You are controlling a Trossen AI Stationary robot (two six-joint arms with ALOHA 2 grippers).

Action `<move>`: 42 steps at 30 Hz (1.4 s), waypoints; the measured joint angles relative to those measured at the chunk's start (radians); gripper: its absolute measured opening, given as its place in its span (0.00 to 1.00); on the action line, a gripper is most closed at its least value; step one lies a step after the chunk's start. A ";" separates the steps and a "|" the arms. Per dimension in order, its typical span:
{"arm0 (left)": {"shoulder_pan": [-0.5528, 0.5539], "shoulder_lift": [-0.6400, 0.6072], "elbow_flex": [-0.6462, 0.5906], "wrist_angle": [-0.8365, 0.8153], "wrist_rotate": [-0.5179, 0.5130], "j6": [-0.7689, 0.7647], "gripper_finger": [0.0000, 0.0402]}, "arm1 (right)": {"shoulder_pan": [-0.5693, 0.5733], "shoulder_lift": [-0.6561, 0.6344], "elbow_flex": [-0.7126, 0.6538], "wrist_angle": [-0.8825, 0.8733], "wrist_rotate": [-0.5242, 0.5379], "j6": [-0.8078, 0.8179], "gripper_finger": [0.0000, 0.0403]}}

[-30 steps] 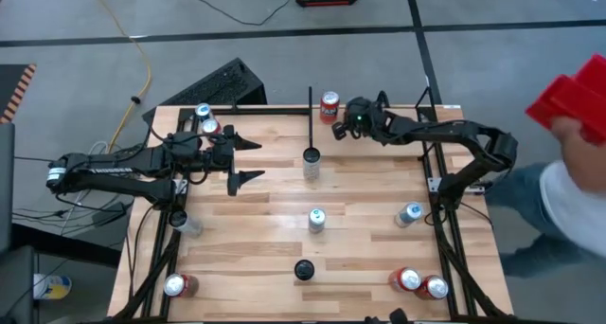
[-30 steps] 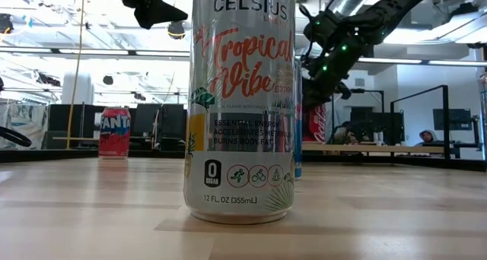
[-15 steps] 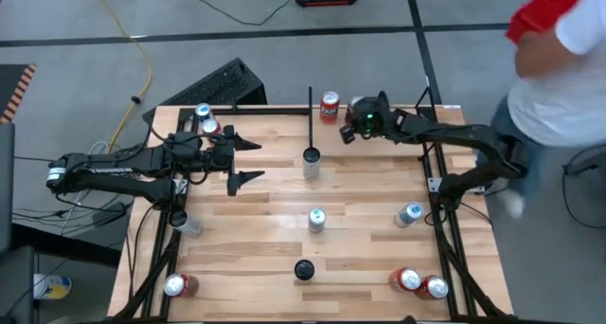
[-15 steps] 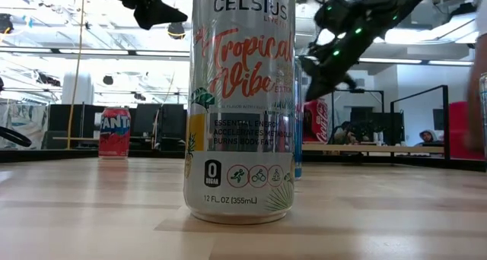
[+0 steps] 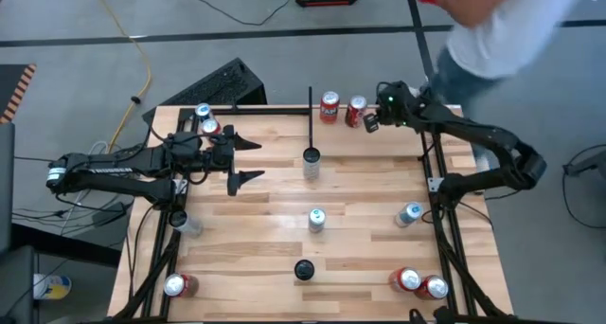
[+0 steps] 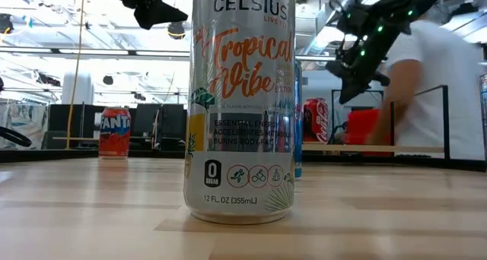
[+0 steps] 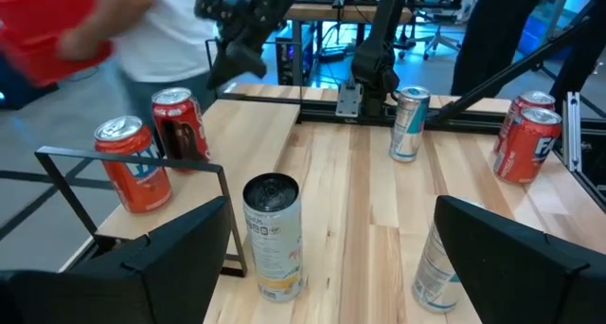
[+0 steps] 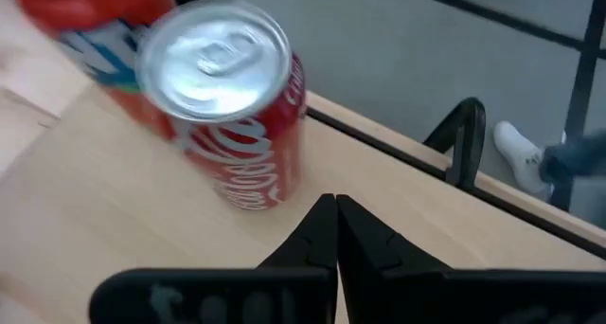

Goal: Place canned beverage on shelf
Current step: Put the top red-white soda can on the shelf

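Cola can (image 5: 356, 112) stands on the shelf (image 5: 379, 144), beside the orange can (image 5: 329, 105)
Right gripper (image 5: 372, 124) sits just beside it, fingers pinched together, holding nothing; left gripper (image 5: 248, 160) waits wide apart, empty

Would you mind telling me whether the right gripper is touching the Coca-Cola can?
Apart. The right wrist view shows bare wood between the shut right gripper and the Coca-Cola can.

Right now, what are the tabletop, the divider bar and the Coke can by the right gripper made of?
Tabletop: looks like light butcher-block wood, jointed strips and grain, satin sheen. Divider bar: thin, black, probably painted metal; can't confirm. Coke can: likely aluminium, bare silver lid with pull tab, glossy red printed wall.
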 joint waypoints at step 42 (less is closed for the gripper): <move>0.000 0.000 0.000 0.000 0.000 -0.023 0.88 | 0.122 0.102 0.000 0.128 -0.134 0.020 0.06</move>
